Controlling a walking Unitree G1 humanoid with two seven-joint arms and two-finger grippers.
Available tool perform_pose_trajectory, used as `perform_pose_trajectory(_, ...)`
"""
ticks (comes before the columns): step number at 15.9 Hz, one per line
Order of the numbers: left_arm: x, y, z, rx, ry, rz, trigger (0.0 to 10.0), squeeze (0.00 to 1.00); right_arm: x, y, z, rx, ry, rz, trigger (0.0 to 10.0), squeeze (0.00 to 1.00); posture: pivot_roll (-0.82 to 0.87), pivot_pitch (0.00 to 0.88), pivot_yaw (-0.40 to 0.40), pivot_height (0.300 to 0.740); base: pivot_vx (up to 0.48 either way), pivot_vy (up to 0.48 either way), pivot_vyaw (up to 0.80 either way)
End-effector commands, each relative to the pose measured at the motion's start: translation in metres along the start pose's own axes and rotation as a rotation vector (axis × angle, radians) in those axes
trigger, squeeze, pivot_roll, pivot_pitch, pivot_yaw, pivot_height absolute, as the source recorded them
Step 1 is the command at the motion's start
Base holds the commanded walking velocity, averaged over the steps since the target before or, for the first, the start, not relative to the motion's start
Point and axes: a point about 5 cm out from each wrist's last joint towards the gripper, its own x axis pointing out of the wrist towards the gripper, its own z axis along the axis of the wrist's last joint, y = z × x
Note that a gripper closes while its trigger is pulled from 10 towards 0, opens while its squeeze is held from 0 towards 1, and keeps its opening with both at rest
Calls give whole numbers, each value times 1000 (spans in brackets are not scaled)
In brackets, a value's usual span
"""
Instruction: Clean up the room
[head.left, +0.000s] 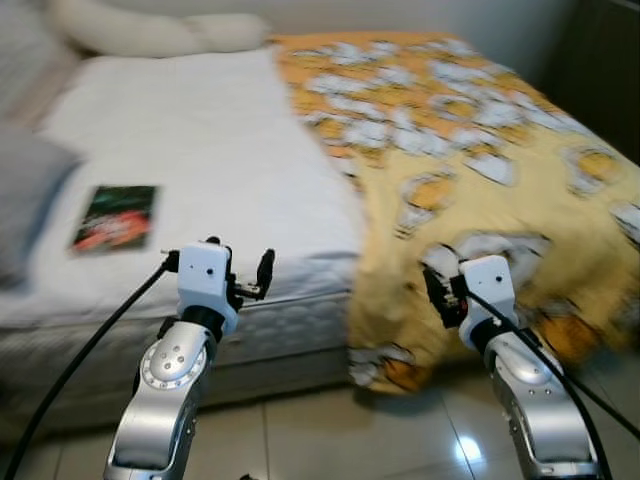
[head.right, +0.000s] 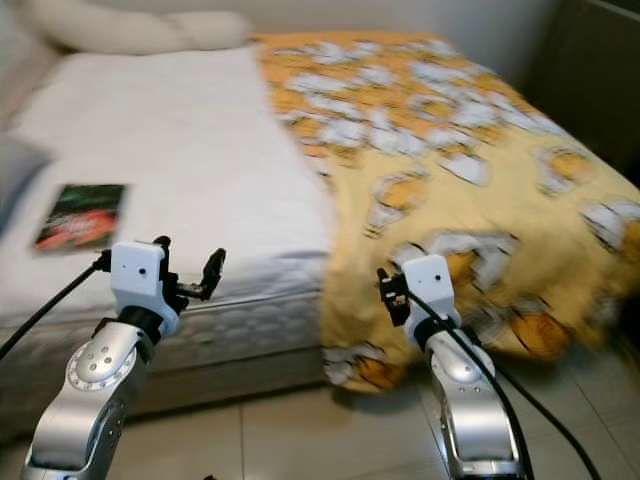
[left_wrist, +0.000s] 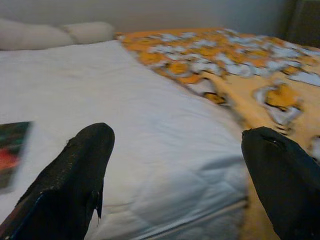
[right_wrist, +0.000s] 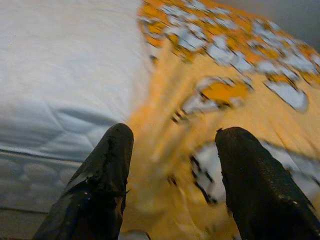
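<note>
Nothing legible anywhere right now. The book (head.left: 116, 217) at middle left on the bed (head.left: 200, 150) shows a dark green and red cover, but its lettering is too blurred to read.

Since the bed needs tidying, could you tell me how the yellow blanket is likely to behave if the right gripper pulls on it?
The yellow blanket is probably floppy: it drapes over the mattress edge in folds. It will likely bunch and drag rather than lift flat. The right gripper, jaws open, faces its hanging edge.

Bare mattress (head.left: 200, 160) lies open; blanket (head.left: 480, 180) drapes its right half.
</note>
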Motion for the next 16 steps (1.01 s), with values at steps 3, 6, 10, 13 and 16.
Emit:
perform_pose_trajectory(3,3,0,1,7,-2,-5,10000,0,7,-3,7,-16,-21,-1,10000,0,-17,0,-16,740,361,0,479)
perform_pose_trajectory(6,3,-1,1,8,-3,-9,10000,0,9,-6,6,4,-19,-19,10000,0,-13,0,-18,740,366,0,0)
perform_pose_trajectory(10,2,-2,-1,11,5,-24,10000,0,7,-4,5,11,-22,-17,10000,0,-21,0,-13,740,368,0,0)
perform_pose_trajectory(13,3,-5,-2,11,9,-40,10000,0,4,-2,4,17,-24,-15,10000,0,-24,0,-9,740,366,0,0)
perform_pose_trajectory(16,1,-6,-3,12,11,-45,10000,0,6,0,4,5,-19,-3,10000,0,-18,0,-14,740,360,0,0)
